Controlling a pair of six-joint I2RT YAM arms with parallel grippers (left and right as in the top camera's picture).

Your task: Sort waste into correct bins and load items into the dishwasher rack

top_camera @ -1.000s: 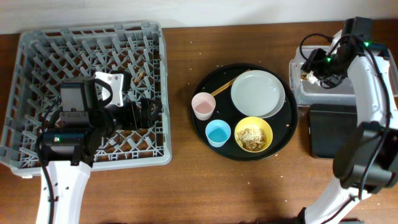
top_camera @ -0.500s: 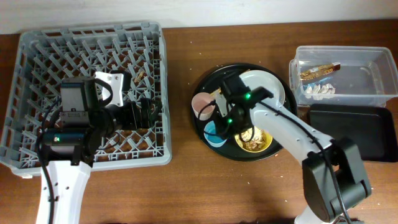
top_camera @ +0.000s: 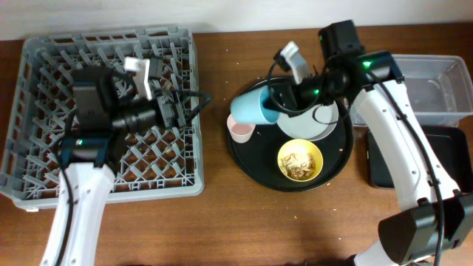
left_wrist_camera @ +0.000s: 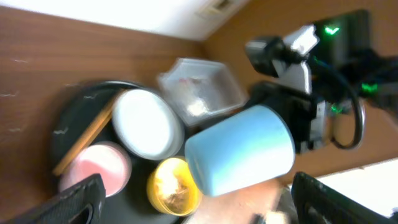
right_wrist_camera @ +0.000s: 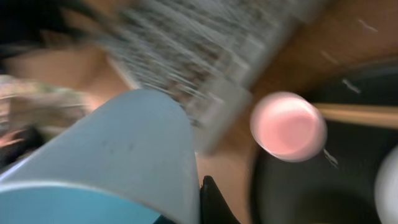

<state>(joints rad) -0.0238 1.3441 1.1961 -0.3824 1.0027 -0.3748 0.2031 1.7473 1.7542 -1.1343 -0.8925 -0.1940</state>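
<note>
My right gripper point(top_camera: 277, 107) is shut on the light-blue cup point(top_camera: 251, 108), which hangs on its side above the left rim of the round black tray point(top_camera: 336, 166). One finger point(right_wrist_camera: 211, 199) shows against the cup point(right_wrist_camera: 118, 162). The pink cup point(top_camera: 240, 129), the yellow bowl point(top_camera: 299, 160) with beige scraps and the plate point(top_camera: 321, 125) stand on that tray. The chopsticks point(left_wrist_camera: 84, 146) lie beside the pink cup point(left_wrist_camera: 93, 171). My left gripper point(top_camera: 188, 103) stands open over the right edge of the dishwasher rack point(top_camera: 44, 74), facing the blue cup point(left_wrist_camera: 242, 149).
The clear tub point(top_camera: 436, 89) stands at the right with the shallow black tray point(top_camera: 384, 159) in front of it; my right arm crosses the tub's left end. In the left wrist view pale waste shows inside the tub point(left_wrist_camera: 199, 87). Crumbs dot the wooden table.
My right arm swung from the clear tub to the round tray, shut on the light-blue cup and lifted it leftward. My left gripper moved towards the rack's right edge.
</note>
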